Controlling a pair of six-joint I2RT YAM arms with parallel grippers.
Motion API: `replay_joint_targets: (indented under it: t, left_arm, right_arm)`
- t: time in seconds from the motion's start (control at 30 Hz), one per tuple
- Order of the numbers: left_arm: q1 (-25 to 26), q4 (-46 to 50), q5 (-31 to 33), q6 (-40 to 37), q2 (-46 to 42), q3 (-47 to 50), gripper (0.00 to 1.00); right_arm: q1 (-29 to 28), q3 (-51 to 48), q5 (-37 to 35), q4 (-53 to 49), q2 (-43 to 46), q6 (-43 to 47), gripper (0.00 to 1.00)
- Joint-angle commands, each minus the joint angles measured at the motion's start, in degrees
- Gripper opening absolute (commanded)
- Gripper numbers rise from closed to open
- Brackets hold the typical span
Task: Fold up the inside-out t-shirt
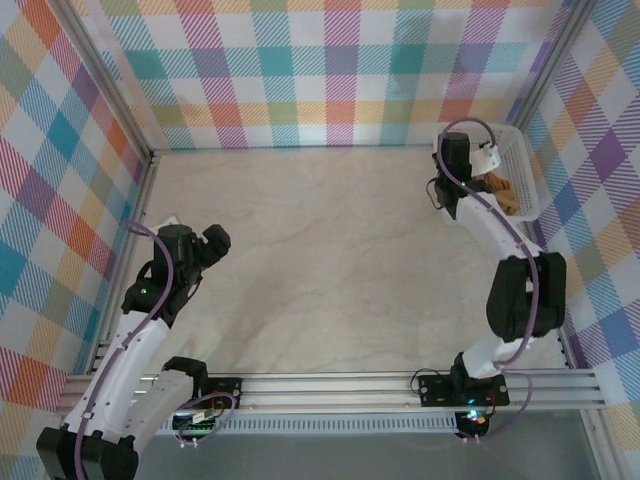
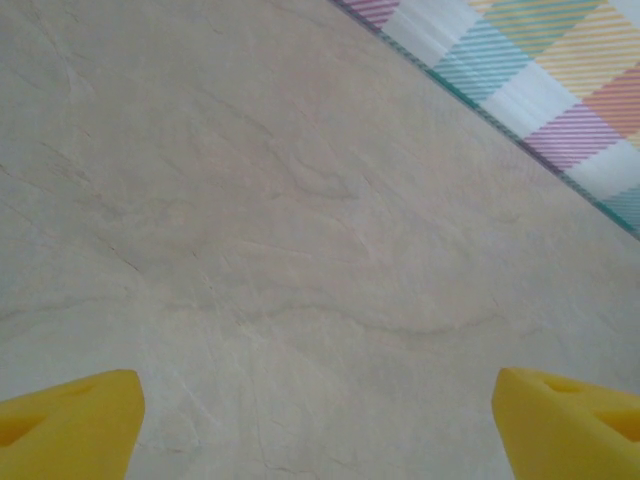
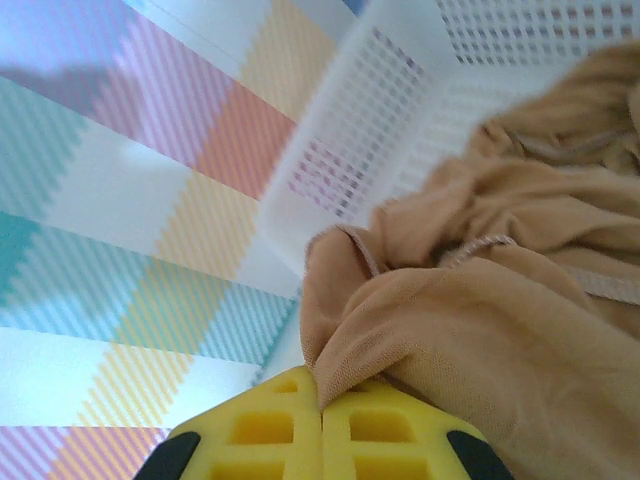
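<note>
Inside-out t-shirt [image 1: 505,192] is sitting crumpled in the white mesh basket [image 1: 527,165], which is tucked into the table's [image 1: 330,270] far right corner, right up against the plaid wall [image 1: 340,70]. It's one bunched tan heap, so I honestly can't tell which way the neck or hem points, and it has no real long axis. From above, the bit that shows just runs roughly along the basket's length, far to near.

The right wrist view has folds and stitched seams piled on each other, with the mesh basket wall close behind them. The right gripper [image 3: 322,402] is up over the basket with its yellow fingers pressed tight together. A fold of the shirt comes right out of the tips, so it looks pinched.

The left gripper [image 2: 318,400] is over by the table's left edge with its jaws spread wide. It's got nothing between them and is pointing at bare marbled tabletop.

As for room, a big stretch of tabletop lies open between the two arms, running from the near rail to the far wall.
</note>
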State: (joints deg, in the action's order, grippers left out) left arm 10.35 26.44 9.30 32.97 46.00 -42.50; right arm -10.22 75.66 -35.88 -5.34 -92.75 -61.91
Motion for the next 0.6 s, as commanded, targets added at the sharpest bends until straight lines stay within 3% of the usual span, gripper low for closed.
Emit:
replay_joint_targets:
  t: [0.0, 0.2, 0.37, 0.57]
  left_arm:
    - [-0.4, -3.1, -6.0, -1.4, 0.3, 0.7, 0.9]
    - [-0.4, -3.2, -11.8, -2.8, 4.7, -1.5, 0.9]
    - [-0.3, -6.6, -14.6, 1.2, 7.6, -0.7, 0.89]
    - [-0.3, -8.6, -18.0, 2.3, 10.5, -1.1, 0.86]
  right_arm:
    - [-2.2, -1.5, -6.0, 2.7, 4.1, 4.6, 0.0]
    - [-3.8, -2.6, -8.4, 3.4, 10.2, 9.3, 0.0]
    - [-5.2, 1.5, -8.1, 5.0, 13.5, 18.1, 0.0]
    - [-8.7, 12.6, -1.1, 3.2, 15.8, 27.2, 0.0]
